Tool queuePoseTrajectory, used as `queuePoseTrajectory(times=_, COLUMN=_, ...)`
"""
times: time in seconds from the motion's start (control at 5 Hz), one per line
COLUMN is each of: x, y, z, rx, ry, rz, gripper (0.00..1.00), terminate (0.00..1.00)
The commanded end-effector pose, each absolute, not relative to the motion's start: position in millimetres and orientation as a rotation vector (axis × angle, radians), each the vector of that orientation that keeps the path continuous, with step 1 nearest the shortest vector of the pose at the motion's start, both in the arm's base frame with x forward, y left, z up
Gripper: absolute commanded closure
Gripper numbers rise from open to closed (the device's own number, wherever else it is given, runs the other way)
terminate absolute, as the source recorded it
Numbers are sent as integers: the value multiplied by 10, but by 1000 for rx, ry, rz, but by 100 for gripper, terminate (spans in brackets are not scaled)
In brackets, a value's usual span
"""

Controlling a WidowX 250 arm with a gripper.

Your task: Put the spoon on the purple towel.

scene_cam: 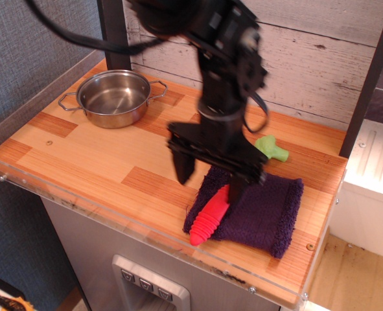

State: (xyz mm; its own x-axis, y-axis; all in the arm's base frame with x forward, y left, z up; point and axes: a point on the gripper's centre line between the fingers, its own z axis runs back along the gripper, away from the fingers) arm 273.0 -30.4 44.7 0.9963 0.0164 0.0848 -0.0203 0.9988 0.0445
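While the gripper [210, 173] hangs just above the back left part of the purple towel [262, 214], its two black fingers [182, 167] stand wide apart, and nothing is held between them; the left finger sits over bare wood, and the right finger comes down close to the top end of the spoon [210, 216], though I cannot tell if it touches it. The spoon lies right under the gripper, on the left side of the towel; only its fat red ribbed handle shows, and the metal bowl end is hidden behind the right finger; the handle slants down and to the left, and its round tip pokes out over the front edge of the towel, above the wood. The towel is dark and fuzzy, and it spreads out from under the gripper toward the right, near the front edge of the table [74, 162]. Behind the gripper and a bit to the right, a small green toy [271, 149] rests on the wood, just past the back edge of the towel. Far off to the gripper's back left stands a shiny steel pot [114, 97] with two small handles; it is well apart from the towel. The black arm [227, 71] rises up from the gripper toward the top.
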Motion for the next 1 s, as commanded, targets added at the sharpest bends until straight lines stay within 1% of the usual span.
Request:
queuePoseTrajectory(times=0.0, x=2790, y=299, z=954, rx=24, ry=-168, rz=60, gripper=0, terminate=0)
queuePoseTrajectory(times=0.2, x=2833, y=389, z=917, rx=24, ry=-157, rz=7, gripper=0, terminate=0)
queuePoseTrajectory(times=0.4, x=2884, y=424, z=860, rx=11, ry=-93, rz=-103, gripper=0, terminate=0)
queuePoseTrajectory(times=0.8, x=2884, y=424, z=860, rx=11, ry=-93, rz=-103, gripper=0, terminate=0)
